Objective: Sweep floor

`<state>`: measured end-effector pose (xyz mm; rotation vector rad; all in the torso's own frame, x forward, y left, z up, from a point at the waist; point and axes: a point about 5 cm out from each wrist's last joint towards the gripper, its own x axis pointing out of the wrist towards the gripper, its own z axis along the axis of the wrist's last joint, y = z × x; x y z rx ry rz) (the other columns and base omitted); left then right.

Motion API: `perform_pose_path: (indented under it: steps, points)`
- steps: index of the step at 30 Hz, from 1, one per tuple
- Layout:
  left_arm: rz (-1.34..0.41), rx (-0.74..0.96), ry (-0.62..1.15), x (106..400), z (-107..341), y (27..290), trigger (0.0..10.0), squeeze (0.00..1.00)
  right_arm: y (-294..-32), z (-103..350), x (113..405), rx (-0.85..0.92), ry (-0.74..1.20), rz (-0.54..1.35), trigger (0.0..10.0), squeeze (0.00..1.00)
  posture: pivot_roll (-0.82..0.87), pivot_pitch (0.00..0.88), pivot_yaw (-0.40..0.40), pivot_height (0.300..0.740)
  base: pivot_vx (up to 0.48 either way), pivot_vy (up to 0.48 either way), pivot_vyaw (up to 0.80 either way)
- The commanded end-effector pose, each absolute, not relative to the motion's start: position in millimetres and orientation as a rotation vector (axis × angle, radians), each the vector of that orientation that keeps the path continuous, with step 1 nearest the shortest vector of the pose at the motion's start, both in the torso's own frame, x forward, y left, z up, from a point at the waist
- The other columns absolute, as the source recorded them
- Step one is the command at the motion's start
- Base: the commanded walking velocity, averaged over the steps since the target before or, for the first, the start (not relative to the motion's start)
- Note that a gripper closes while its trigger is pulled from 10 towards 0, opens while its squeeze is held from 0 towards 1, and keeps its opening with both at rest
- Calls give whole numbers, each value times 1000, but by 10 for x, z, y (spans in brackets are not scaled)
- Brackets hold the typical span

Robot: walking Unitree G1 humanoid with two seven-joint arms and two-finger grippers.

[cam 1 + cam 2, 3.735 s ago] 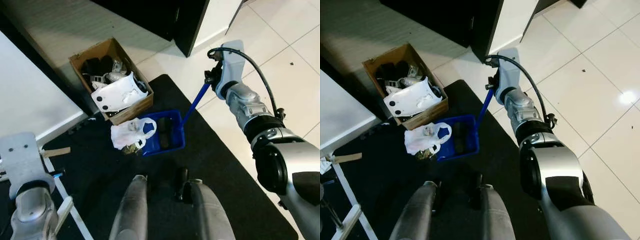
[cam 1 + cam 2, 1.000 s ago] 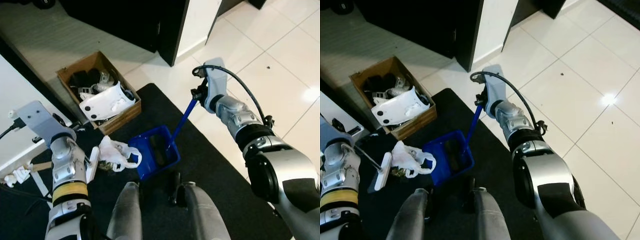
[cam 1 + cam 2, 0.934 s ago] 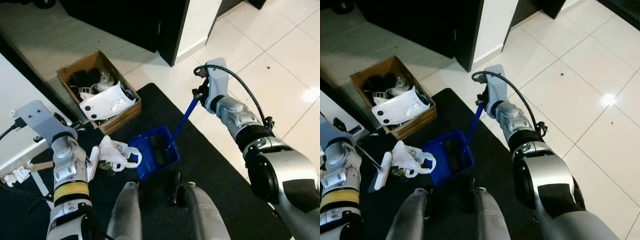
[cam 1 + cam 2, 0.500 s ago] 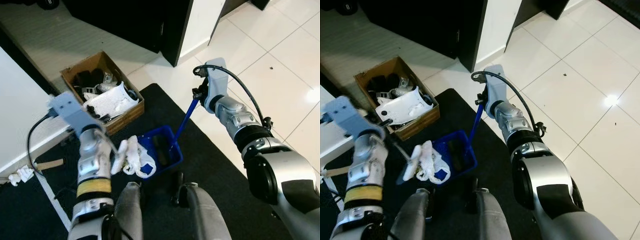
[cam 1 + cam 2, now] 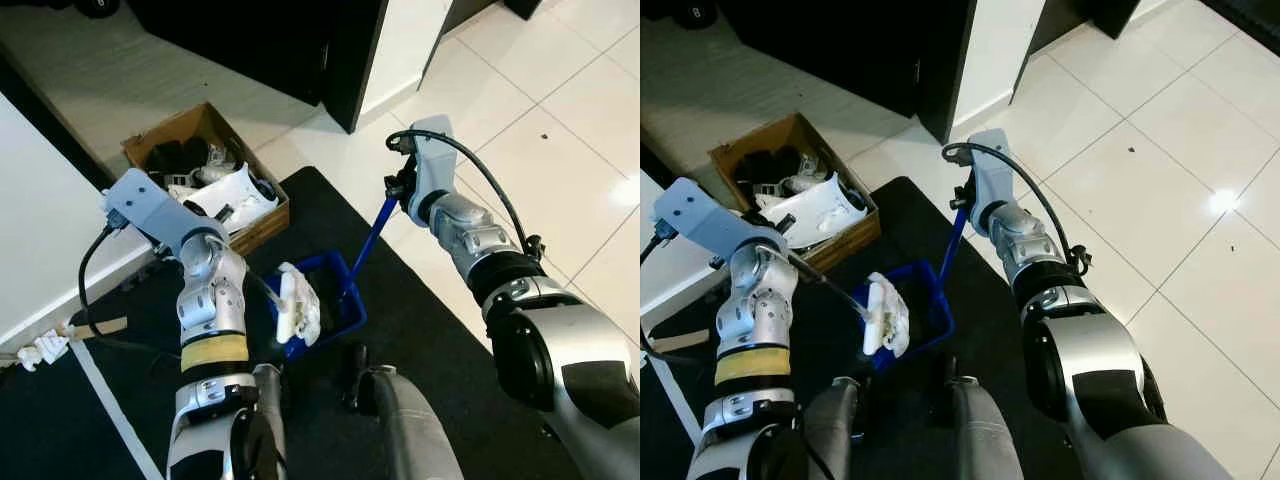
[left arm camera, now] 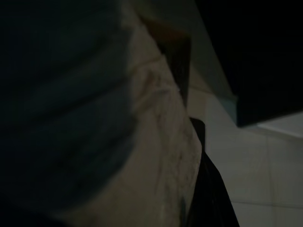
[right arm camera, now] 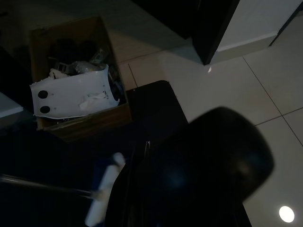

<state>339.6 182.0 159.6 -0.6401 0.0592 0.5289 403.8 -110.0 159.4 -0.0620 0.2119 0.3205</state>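
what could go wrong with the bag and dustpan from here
The white plastic bag sits at the front edge of the blue dustpan against the brush head, so it may slip back onto the black mat. The right gripper holds only the top of the dustpan's long handle, so a hard push could tip or slide the pan.

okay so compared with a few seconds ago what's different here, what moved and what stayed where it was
The left arm came in with a small broom and swept the white plastic bag off the black mat into the blue dustpan. The right gripper still holds the dustpan's handle. The cardboard box stayed put.
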Motion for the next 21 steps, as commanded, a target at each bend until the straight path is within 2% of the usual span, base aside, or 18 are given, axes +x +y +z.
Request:
perform_pose_path:
  steps: [1, 6, 8, 9, 11, 13, 16, 18, 21]
  points:
    - [395, -788, 155, 3411, 1515, 1444, 10000, 0, -1131, 1500, 4005, -36, 233, 305, 10000, 0, 106, 278, -89, 740, 0, 0, 0]
    - [307, -777, 235, 3365, 1469, 1254, 10000, 0, -1144, 1543, 4013, 7, 193, 309, 10000, 0, 110, 278, -90, 740, 0, 0, 0]
    - [249, -727, 264, 3350, 1459, 1170, 10000, 0, -1147, 1578, 4018, 40, 163, 321, 10000, 0, 111, 277, -92, 740, 0, 0, 0]
    - [204, -618, 251, 3339, 1472, 1144, 10000, 0, -1166, 1631, 4024, 79, 119, 334, 10000, 0, 110, 275, -90, 740, 0, 0, 0]
    - [204, -618, 251, 3339, 1472, 1144, 10000, 0, -1166, 1631, 4024, 79, 119, 334, 10000, 0, 110, 275, -90, 740, 0, 0, 0]
    - [182, -391, 194, 3339, 1522, 1224, 10000, 0, -1260, 1764, 4036, 205, 22, 352, 10000, 0, 107, 272, -89, 740, 0, 0, 0]
    - [177, -321, 155, 3350, 1592, 1287, 10000, 0, -1322, 1825, 4037, 265, -20, 356, 10000, 0, 105, 269, -88, 740, 0, 0, 0]
    - [149, -185, 43, 3396, 1894, 1450, 10000, 0, -1483, 1978, 4024, 347, -121, 349, 10000, 0, 102, 265, -74, 740, 0, 0, 0]
    - [131, -133, -8, 3411, 2070, 1525, 10000, 0, -1538, 2044, 4008, 348, -161, 346, 10000, 0, 100, 262, -68, 740, 0, 0, 0]
